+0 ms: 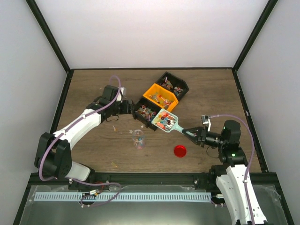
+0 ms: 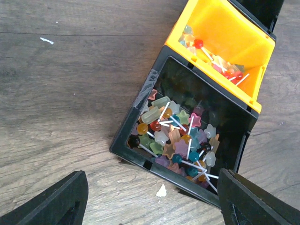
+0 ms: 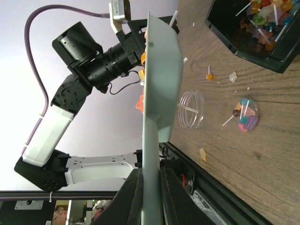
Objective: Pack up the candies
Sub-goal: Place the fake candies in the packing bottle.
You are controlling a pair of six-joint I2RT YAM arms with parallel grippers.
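Note:
The candies are tiny coloured sweets on white sticks. Many fill a black bin [image 2: 140, 96], [image 1: 143, 111], and more lie in the orange bin [image 1: 161, 97], [image 2: 225, 42] behind it. My left gripper [image 2: 154, 206], [image 1: 127, 108] is open, its fingers [image 2: 56, 204] spread wide above the table just left of the black bin. My right gripper [image 3: 151, 176], [image 1: 190, 132] is shut on the handle of the teal scoop [image 1: 166, 121], [image 3: 159, 84]. The scoop is loaded with candies and held level above the table, beside the black bin. A clear jar [image 1: 138, 138], [image 3: 191, 110] stands left of it with a few candies at its bottom.
A red round lid [image 1: 180, 151] lies on the table near my right gripper. A second black bin [image 1: 174, 84] with candies sits behind the orange one. Loose candies [image 3: 209, 75] and scraps [image 2: 161, 191] lie scattered on the wood around the jar.

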